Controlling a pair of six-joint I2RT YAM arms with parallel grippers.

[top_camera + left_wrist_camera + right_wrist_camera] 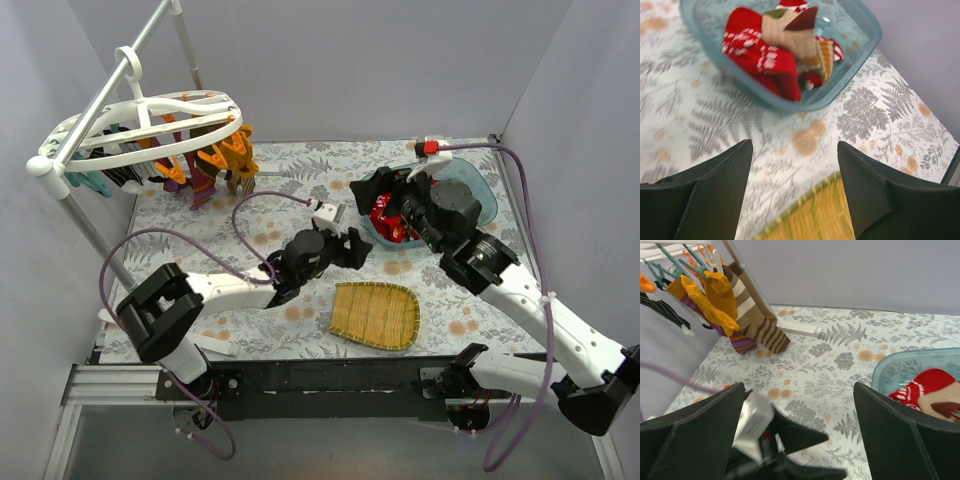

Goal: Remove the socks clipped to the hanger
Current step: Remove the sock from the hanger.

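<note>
Both hands are hanging empty over the counter (300,170), so the step in hand is looking like the reach back for another sock. The right hand (799,386) is standing with its fingers spread wide and nothing between them. The left hand (794,145) is also spread and carrying nothing.

The hanger (190,105) is hanging well apart from both hands, far ahead and to the left of the right hand, with its socks (715,300) dangling from the clips (671,261).

To do this well, the reaching hand should be closing on one sock's loose lower end only. It should then be pulling straight down and away from the clip, slowly enough that the frame is not swinging.

Counting from the right wrist view, five socks are showing on the hanger:

- two orange
- one brown-striped
- one purple-striped
- one black-and-white striped

Others may be hiding behind them.

One teal bin (865,40) is sitting just ahead of the left hand. It is holding a tangle of red-and-white socks plus a tan-and-brown one, and their exact number cannot be told. One bamboo tray (375,315) is lying just below the left hand.
</note>
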